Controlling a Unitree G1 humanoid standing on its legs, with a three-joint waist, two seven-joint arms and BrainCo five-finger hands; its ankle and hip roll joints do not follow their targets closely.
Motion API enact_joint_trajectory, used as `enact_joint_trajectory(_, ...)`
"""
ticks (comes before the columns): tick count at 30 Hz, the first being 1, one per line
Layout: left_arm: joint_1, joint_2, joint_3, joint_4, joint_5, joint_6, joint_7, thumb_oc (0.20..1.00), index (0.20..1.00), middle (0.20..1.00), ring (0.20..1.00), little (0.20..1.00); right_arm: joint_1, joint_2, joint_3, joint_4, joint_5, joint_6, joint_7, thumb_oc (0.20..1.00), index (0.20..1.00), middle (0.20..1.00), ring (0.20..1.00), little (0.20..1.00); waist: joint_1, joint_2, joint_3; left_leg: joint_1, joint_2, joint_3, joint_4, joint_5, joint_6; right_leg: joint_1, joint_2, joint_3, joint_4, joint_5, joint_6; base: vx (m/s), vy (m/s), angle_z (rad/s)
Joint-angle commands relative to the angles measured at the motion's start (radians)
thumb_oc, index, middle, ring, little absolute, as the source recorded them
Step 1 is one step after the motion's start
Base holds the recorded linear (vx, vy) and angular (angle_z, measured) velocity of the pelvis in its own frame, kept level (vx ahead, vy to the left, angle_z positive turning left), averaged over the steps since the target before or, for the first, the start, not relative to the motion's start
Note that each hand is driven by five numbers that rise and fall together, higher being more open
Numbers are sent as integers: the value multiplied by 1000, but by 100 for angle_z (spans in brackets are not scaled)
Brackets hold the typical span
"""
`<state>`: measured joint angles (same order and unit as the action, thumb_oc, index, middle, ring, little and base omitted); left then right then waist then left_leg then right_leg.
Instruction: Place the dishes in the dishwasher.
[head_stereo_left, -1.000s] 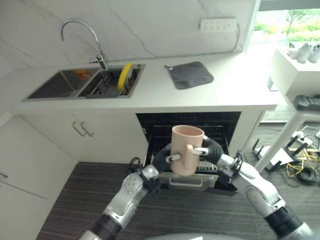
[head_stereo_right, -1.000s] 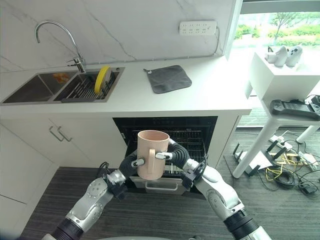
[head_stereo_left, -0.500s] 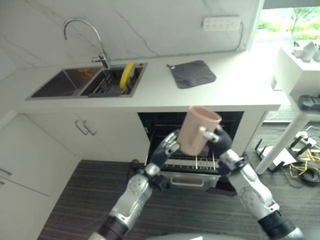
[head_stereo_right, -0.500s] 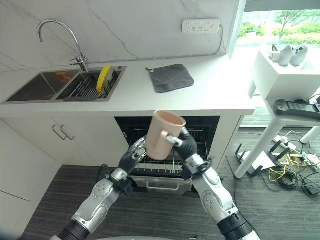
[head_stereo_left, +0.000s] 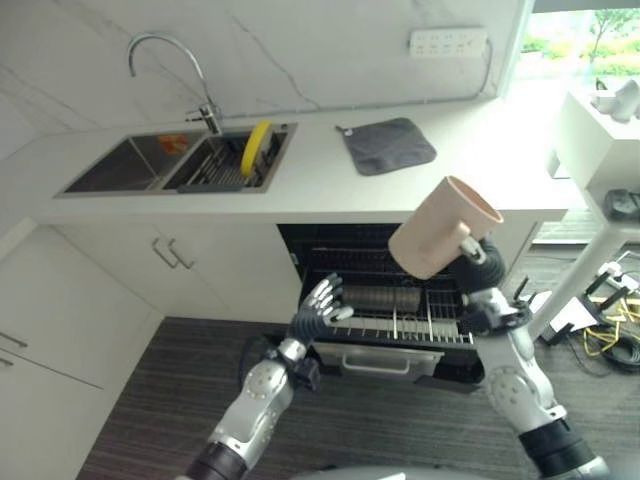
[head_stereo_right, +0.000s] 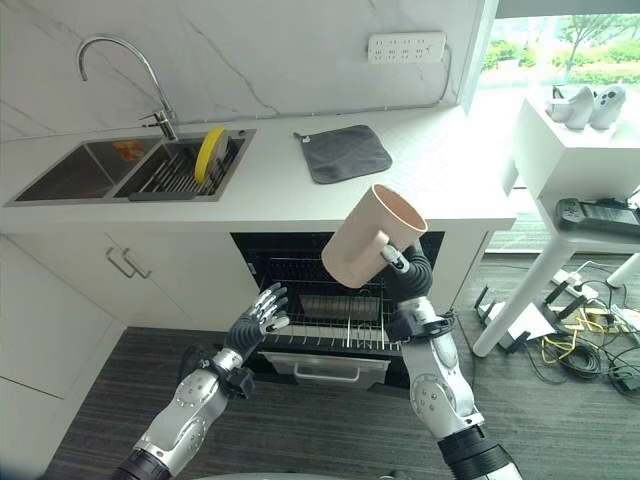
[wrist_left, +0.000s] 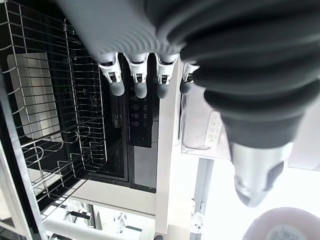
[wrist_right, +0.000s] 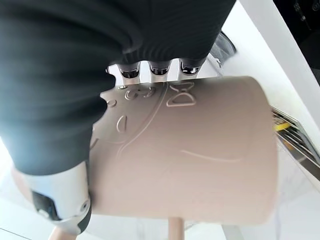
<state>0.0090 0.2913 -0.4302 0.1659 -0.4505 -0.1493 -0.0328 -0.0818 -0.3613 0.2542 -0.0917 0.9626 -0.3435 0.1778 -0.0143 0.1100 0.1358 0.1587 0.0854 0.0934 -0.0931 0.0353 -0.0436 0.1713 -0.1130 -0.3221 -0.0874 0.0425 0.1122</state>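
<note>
Left eye view placed the pink mug right of centre, tilted with its mouth toward the upper right, above the pulled-out dishwasher rack. The right hand had its fingers curled about the mug near the handle; the right wrist view showed the fingertips wrapped over the mug's side and the thumb under it. The left hand hovered lower left of the mug with fingers spread and holding nothing, its straight fingertips pointing over the wire rack.

The mug looked rigid and fairly light, with a smooth wall that could slip and would likely chip if knocked. The handle and the wall beside it seemed the surest hold, which was where the hand gripped.

The counter edge ran just above the dishwasher opening, and the mug stood at about its level in the frame, so lowering it called for clearing that lip. The rack's centre and left seemed open, with upright wires to avoid. A grey cloth lay on the counter, and a yellow plate stood in the sink at upper left.
</note>
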Motion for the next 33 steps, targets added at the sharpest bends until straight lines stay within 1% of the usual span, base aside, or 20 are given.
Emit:
enact_joint_trajectory(1, -54, 67, 45, -49, 58, -68, 13, 1000, 1000, 1000, 1000, 1000, -46, 44, -34, -72, 4, -64, 6, 200, 200, 200, 200, 200, 7, -80, 16, 23, -28, 115, 86, -76, 29, 1, 24, 51, 88, -83, -40, -4, -33, 1)
enact_joint_trajectory(3, -57, 76, 46, -45, 102, -82, 23, 1000, 1000, 1000, 1000, 1000, -44, 40, -35, -65, -3, -59, 7, 200, 200, 200, 200, 200, 6, -81, 16, 21, -26, 115, 89, -75, 27, 0, 28, 53, 88, -84, -42, 7, -67, 1)
enact_joint_trajectory(4, -63, 90, 47, -43, 189, -96, 46, 1000, 1000, 1000, 1000, 1000, -43, 35, -35, -56, -15, -50, 9, 200, 200, 200, 200, 200, 4, -83, 15, 17, -23, 116, 100, -77, 24, -2, 35, 55, 89, -87, -46, 16, -87, 1)
enact_joint_trajectory(6, -71, 105, 44, -45, 258, -94, 62, 1000, 1000, 1000, 1000, 1000, -43, 29, -35, -53, -24, -44, 6, 200, 200, 200, 200, 200, 2, -85, 17, 12, -20, 116, 118, -81, 21, -6, 40, 59, 94, -89, -51, 15, -94, 1)
enact_joint_trajectory(8, -89, 145, 40, -40, 386, -108, 86, 1000, 1000, 1000, 1000, 1000, -52, 4, -48, -36, -30, -33, 6, 200, 200, 200, 200, 200, -3, -100, 24, -15, -17, 132, 221, -109, 14, -14, 37, 62, 102, -87, -63, -1, -102, 4)
enact_joint_trajectory(10, -96, 170, 47, -51, 443, -116, 82, 1000, 1000, 1000, 1000, 1000, -57, -17, -60, -24, -38, -31, 16, 200, 200, 200, 200, 200, 2, -107, 40, -77, -18, 122, 381, -103, 7, -17, 37, 65, 111, -88, -79, -8, -53, 40)
enact_joint_trajectory(11, -96, 184, 59, -56, 468, -128, 71, 1000, 1000, 1000, 1000, 1000, -61, -27, -67, -13, -42, -33, 25, 200, 200, 200, 200, 200, 10, -108, 52, -129, -17, 97, 464, -69, -2, -16, 41, 73, 115, -85, -88, -2, 4, 70)
enact_joint_trajectory(12, -95, 195, 69, -61, 479, -133, 63, 1000, 1000, 1000, 1000, 1000, -70, -31, -73, -3, -44, -28, 32, 200, 200, 200, 200, 200, 16, -107, 58, -162, -12, 73, 473, -31, -7, -24, 45, 85, 121, -81, -90, 24, 93, 42)
enact_joint_trajectory(14, -88, 214, 89, -66, 483, -150, 51, 1000, 1000, 1000, 1000, 1000, -98, -25, -70, 26, -61, -23, 39, 200, 200, 200, 200, 200, 27, -90, 69, -173, 17, 53, 382, 11, -16, -25, 51, 103, 130, -89, -85, 113, 332, -9)
enact_joint_trajectory(15, -86, 221, 102, -69, 493, -164, 30, 1000, 1000, 1000, 1000, 1000, -112, -15, -69, 35, -80, -19, 35, 200, 200, 200, 200, 200, 32, -69, 78, -188, 74, 40, 286, 103, -47, -12, 51, 111, 126, -101, -81, 146, 489, -21)
enact_joint_trajectory(16, -93, 222, 103, -63, 497, -173, 26, 1000, 1000, 1000, 1000, 1000, -120, -17, -71, 38, -83, -15, 30, 200, 200, 200, 200, 200, 29, -64, 78, -184, 92, 43, 252, 103, -51, -7, 37, 106, 125, -104, -76, 119, 472, -20)
enact_joint_trajectory(18, -112, 223, 99, -48, 483, -172, 18, 1000, 1000, 1000, 1000, 1000, -127, -22, -74, 38, -82, -7, 10, 200, 200, 200, 200, 200, 22, -62, 67, -143, 84, 64, 179, 44, -41, -10, -2, 86, 123, -101, -52, 74, 397, -18)
enact_joint_trajectory(21, -119, 237, 97, -45, 481, -185, 11, 1000, 1000, 1000, 1000, 1000, -89, -34, -101, 16, -53, -4, 17, 200, 200, 200, 200, 200, 5, -46, 61, -107, 60, 55, 167, -3, -26, -50, -46, 84, 198, -119, -29, 52, 391, -16)
enact_joint_trajectory(24, -125, 247, 96, -47, 492, -200, 3, 1000, 1000, 1000, 1000, 1000, -70, -20, -124, 11, -58, -14, 23, 200, 200, 200, 200, 200, 4, -30, 75, -92, 11, 17, 162, -38, 11, -105, -65, 102, 328, -162, -11, 44, 309, 14)
enact_joint_trajectory(25, -135, 249, 88, -45, 494, -204, -6, 1000, 1000, 1000, 1000, 1000, -60, -9, -125, 1, -64, -19, 17, 200, 200, 200, 200, 200, 0, -26, 84, -89, -16, -1, 160, -52, 41, -147, -63, 121, 438, -177, -2, 69, 254, 26)
enact_joint_trajectory(26, -139, 248, 86, -43, 500, -208, -11, 1000, 1000, 1000, 1000, 1000, -53, -1, -124, -4, -71, -27, 13, 200, 200, 200, 200, 200, 1, -28, 89, -86, -28, -5, 158, -59, 56, -164, -65, 127, 473, -175, 3, 80, 132, 24)
enact_joint_trajectory(28, -148, 255, 75, -57, 530, -183, 6, 1000, 1000, 1000, 1000, 1000, -61, 16, -118, 11, -58, -40, 20, 200, 200, 200, 200, 200, 16, -48, 96, -86, -42, 9, 160, -73, 59, -157, -96, 97, 360, -124, 27, 43, -142, 31)
enact_joint_trajectory(29, -145, 259, 80, -74, 527, -170, 15, 1000, 1000, 1000, 1000, 1000, -79, 16, -111, 21, -52, -43, 22, 200, 200, 200, 200, 200, 16, -58, 109, -73, -40, 26, 157, -84, 54, -167, -120, 99, 299, -55, 46, 29, -217, 21)
enact_joint_trajectory(30, -143, 265, 87, -81, 518, -169, 20, 1000, 1000, 1000, 1000, 1000, -95, 12, -108, 23, -50, -39, 19, 200, 200, 200, 200, 200, 14, -59, 117, -63, -30, 38, 152, -87, 50, -175, -124, 109, 278, -37, 53, 35, -184, -1)
enact_joint_trajectory(33, -147, 265, 88, -68, 513, -167, 31, 1000, 1000, 1000, 1000, 1000, -131, 5, -113, 38, -56, -11, 6, 200, 200, 200, 200, 200, 10, -62, 116, -69, 2, 72, 149, -78, 34, -163, -108, 103, 234, -47, 50, 23, -110, -18)
